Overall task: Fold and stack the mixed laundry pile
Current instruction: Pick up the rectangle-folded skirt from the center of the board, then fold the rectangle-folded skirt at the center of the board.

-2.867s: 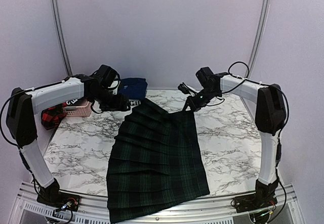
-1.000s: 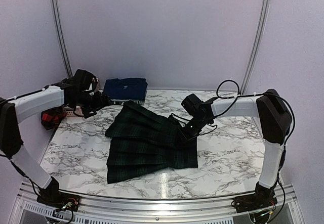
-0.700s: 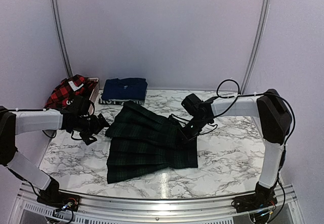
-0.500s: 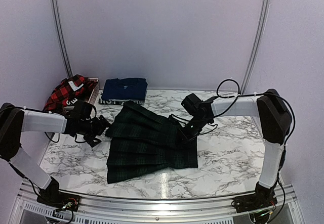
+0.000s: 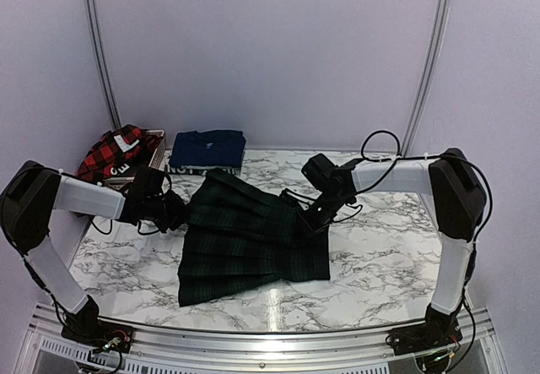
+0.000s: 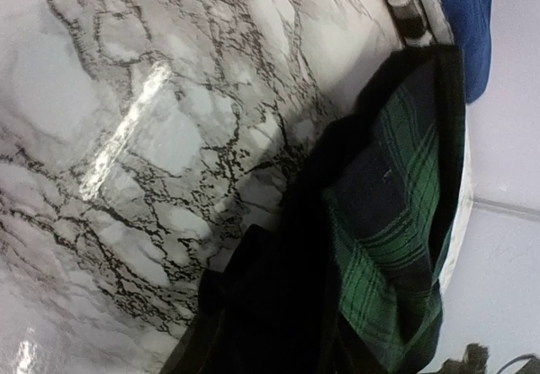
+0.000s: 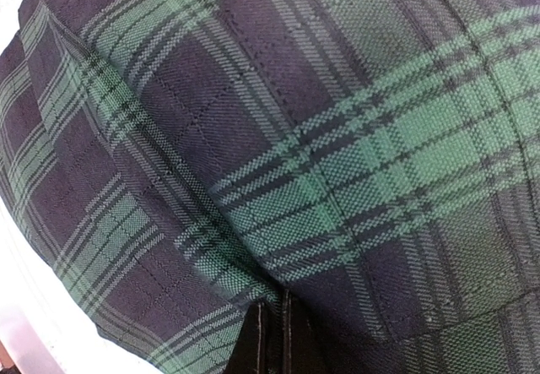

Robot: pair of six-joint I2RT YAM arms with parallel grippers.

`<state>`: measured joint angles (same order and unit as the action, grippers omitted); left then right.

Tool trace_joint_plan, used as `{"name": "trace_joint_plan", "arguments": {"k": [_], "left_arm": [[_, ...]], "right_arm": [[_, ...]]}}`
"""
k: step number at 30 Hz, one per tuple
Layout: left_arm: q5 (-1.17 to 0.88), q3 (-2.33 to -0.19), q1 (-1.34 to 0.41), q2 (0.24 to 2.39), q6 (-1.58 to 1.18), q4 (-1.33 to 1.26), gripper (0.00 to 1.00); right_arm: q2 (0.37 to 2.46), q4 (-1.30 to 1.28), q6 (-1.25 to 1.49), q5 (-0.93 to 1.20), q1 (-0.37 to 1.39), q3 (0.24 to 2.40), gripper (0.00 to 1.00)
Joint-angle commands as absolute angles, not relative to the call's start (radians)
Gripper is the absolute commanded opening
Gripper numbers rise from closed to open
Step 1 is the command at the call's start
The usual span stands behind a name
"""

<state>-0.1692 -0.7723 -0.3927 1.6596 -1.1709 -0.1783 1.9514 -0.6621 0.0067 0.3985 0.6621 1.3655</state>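
White lettering on the navy garment [image 5: 208, 146], too small to read; partly legible letters on the black-and-white strip under it and on the red-and-black checked shirt.

Dark green plaid cloth skirt [image 5: 253, 239], matt with coarse visible weave, white marble-patterned bench [image 5: 380, 256], smooth and glossy with glare, red-and-black checked cloth shirt [image 5: 114, 150], navy folded cloth piece [image 5: 208, 146], matt

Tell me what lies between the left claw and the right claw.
The folded dark green plaid garment spans the stretch from the left claw to the right claw; the top view shows it.
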Motion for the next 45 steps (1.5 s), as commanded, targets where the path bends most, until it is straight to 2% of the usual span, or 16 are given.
{"name": "trace_joint_plan", "arguments": {"k": [1,5,6,13,21,25,29,32,36,37,38,40,41,44,45], "left_arm": [[-0.097,-0.810,-0.393,1.565,-1.151,-0.145,0.26],[-0.067,-0.864,-0.393,1.498,-1.112,-0.059,0.01],[-0.074,-0.881,-0.394,1.489,-1.101,-0.039,0.00],[-0.137,-0.962,-0.394,1.391,-1.080,0.072,0.00],[-0.204,-0.906,-0.449,1.146,-1.013,0.267,0.00],[-0.195,-0.776,-0.571,1.050,-1.045,0.294,0.00],[-0.145,-0.551,-0.669,0.996,-1.117,0.251,0.00],[-0.122,-0.411,-0.681,0.978,-1.156,0.196,0.00],[-0.120,-0.308,-0.682,0.987,-1.173,0.121,0.00],[-0.126,-0.310,-0.683,0.988,-1.158,0.117,0.03],[-0.135,-0.320,-0.683,0.984,-1.138,0.117,0.10],[-0.149,-0.349,-0.683,0.960,-1.094,0.129,0.32],[-0.148,-0.366,-0.683,0.940,-1.065,0.145,0.41],[-0.090,-0.436,-0.683,0.867,-0.997,0.237,0.61],[-0.071,-0.460,-0.681,0.848,-0.970,0.266,0.69]], "right_arm": [[1.944,-0.680,0.004,0.361,0.655,1.424,0.00],[1.914,-0.698,0.008,0.315,0.647,1.465,0.00],[1.905,-0.708,0.010,0.299,0.644,1.479,0.00],[1.819,-0.779,0.028,0.212,0.636,1.544,0.00],[1.633,-0.838,0.054,0.235,0.635,1.425,0.00],[1.547,-0.794,0.117,0.285,0.653,1.247,0.00],[1.516,-0.648,0.179,0.310,0.706,1.028,0.00],[1.546,-0.550,0.209,0.314,0.745,0.894,0.00],[1.569,-0.500,0.229,0.369,0.780,0.843,0.00],[1.561,-0.507,0.225,0.378,0.782,0.847,0.00],[1.548,-0.525,0.217,0.383,0.782,0.857,0.07],[1.511,-0.573,0.197,0.374,0.782,0.895,0.31],[1.488,-0.600,0.187,0.370,0.781,0.920,0.40],[1.427,-0.656,0.163,0.375,0.772,0.994,0.59],[1.416,-0.667,0.167,0.377,0.762,1.009,0.61]]}}
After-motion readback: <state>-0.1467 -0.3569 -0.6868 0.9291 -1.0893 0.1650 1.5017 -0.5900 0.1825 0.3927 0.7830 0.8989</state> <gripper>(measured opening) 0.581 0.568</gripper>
